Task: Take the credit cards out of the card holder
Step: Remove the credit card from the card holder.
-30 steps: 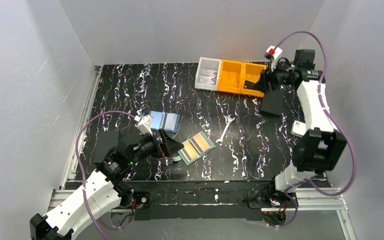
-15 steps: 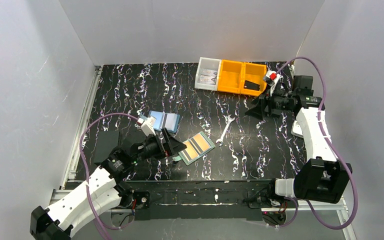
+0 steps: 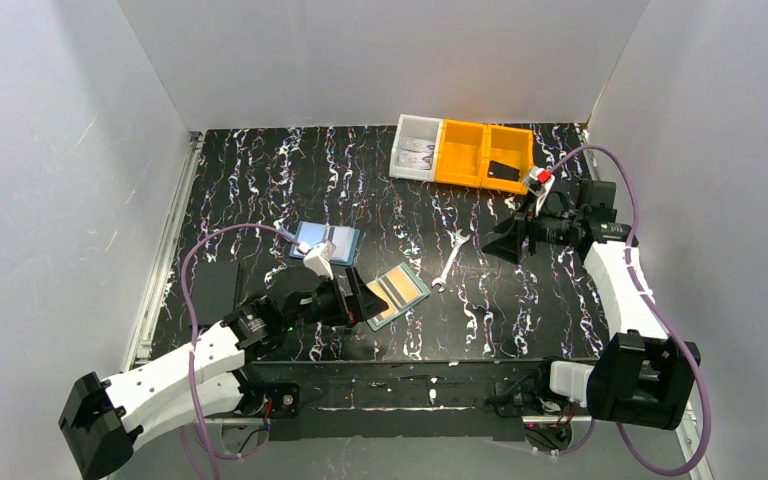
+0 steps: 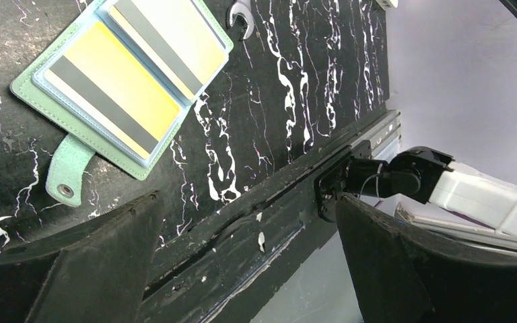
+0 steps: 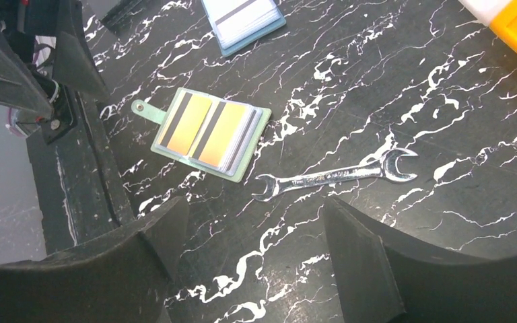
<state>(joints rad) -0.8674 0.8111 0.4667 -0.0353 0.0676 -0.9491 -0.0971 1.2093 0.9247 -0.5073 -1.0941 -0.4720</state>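
Black marbled table point(image 3: 260, 170): left gripper point(image 4: 249, 222) is hovering near the front edge, fingers spread, empty; right gripper point(image 5: 256, 222), likewise gaping, is hanging toward the right edge. Card holder point(image 4: 23, 82) is lying open beside the left. Pinning it, then sliding the credit cards point(image 5: 188, 124) out along their slots, is looking wisest.

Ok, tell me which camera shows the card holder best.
Right wrist: the whole card holder lies open in frame, both card panels and snap tab unobstructed. Left wrist is closer but cuts off its far panel at the image edge. Top view shows it small, partly covered by the left gripper.
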